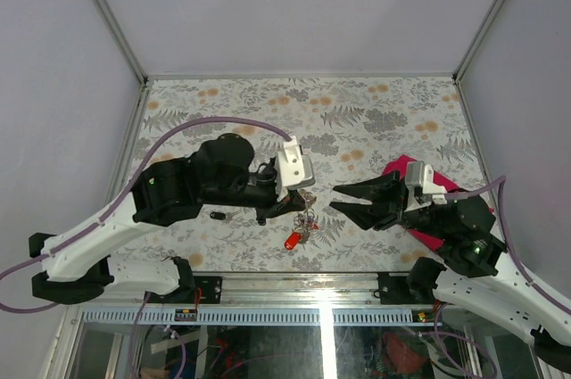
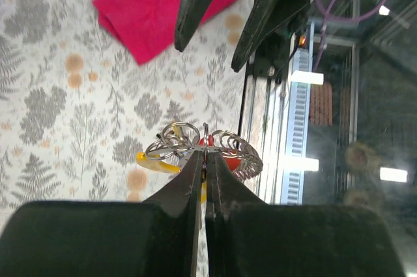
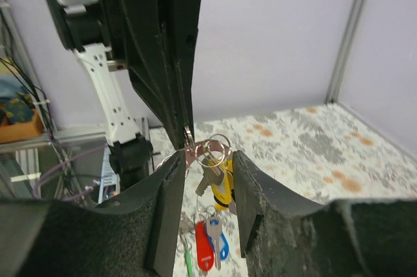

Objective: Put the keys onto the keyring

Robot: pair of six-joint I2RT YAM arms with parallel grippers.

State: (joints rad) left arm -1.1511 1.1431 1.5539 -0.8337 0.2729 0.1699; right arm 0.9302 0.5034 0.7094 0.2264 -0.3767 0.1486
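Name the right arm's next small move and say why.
Probably ease the right gripper forward and close on the yellow key. The left gripper pinches the keyring and holds it off the table. The right fingers stand open, flanking that key in the wrist view but short of it in the top view.

A magenta cloth (image 2: 146,13) lay rumpled on the floral-printed table cover (image 1: 357,111), beyond the tips of the left fingers (image 2: 182,189) and partly under the roots of the right fingers (image 1: 368,190) (from above only its edges showed). Pale grey walls (image 1: 294,4), joined by slim metal corner posts (image 1: 109,13), stood well behind both pairs of fingertips.
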